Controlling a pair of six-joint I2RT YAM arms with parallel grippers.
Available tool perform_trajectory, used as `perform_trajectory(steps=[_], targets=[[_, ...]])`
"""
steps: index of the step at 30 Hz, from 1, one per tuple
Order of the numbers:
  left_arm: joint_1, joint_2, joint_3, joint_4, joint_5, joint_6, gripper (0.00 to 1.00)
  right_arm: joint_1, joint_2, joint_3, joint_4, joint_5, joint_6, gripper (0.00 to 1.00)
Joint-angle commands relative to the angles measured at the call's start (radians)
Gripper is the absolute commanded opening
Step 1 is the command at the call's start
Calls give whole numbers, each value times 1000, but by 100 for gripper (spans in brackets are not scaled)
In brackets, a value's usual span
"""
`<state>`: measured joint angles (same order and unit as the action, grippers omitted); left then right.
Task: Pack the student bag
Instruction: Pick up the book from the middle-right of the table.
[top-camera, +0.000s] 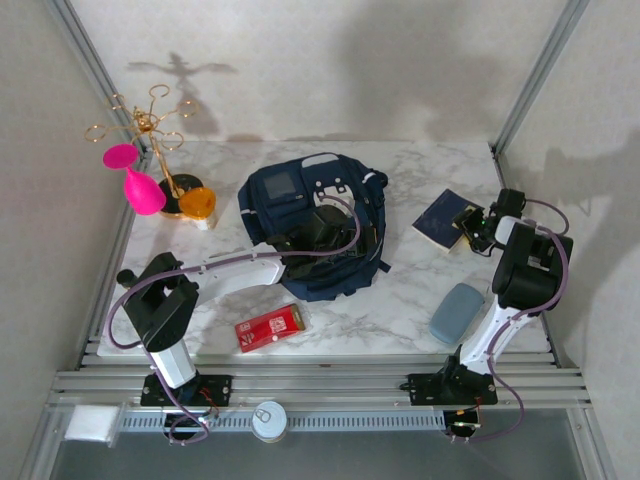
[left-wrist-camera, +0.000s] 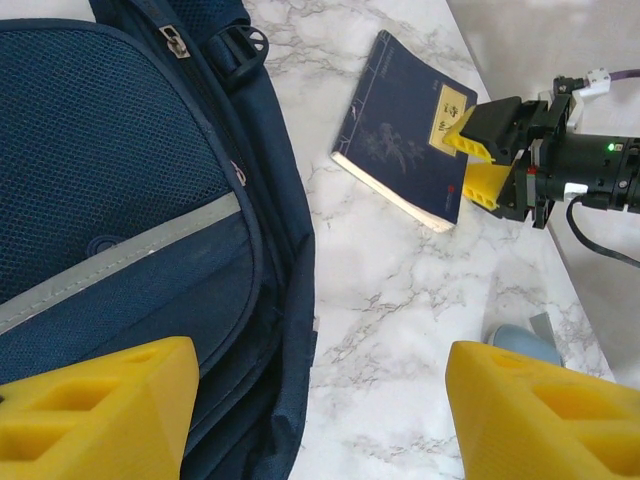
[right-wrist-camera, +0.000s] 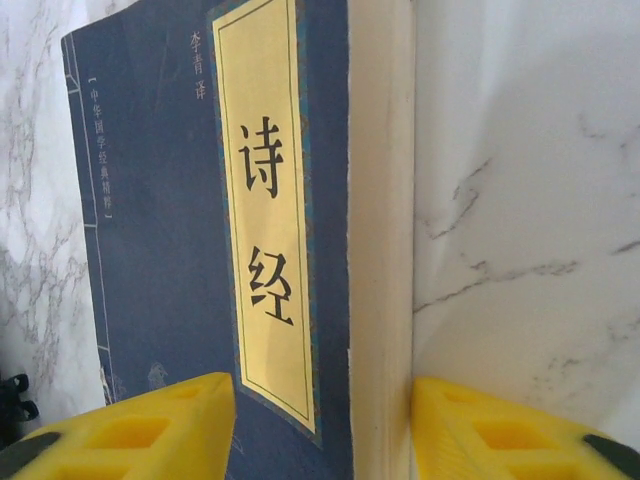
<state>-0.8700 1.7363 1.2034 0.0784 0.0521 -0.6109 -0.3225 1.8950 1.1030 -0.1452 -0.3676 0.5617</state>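
Student bag: navy, on marble table. Left gripper over bag's right side, fingers spread. Blue book right of bag; right gripper straddles its edge, fingers apart.

tabletop: white marble | centre: student bag | right of centre: navy book, flat | lower right: grey-blue case | lower centre: red packet | upper left: gold wire stand

Navy backpack, blue book beside, marble table
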Motion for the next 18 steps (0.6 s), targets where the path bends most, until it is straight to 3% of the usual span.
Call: perform_trajectory(steps=[1, 18], targets=[[-11, 2, 21, 11, -32, -10, 66, 8, 23, 27, 13, -34, -11, 46], [-11, -9, 13, 11, -40, -7, 67, 10, 48, 81, 13, -36, -26, 12]])
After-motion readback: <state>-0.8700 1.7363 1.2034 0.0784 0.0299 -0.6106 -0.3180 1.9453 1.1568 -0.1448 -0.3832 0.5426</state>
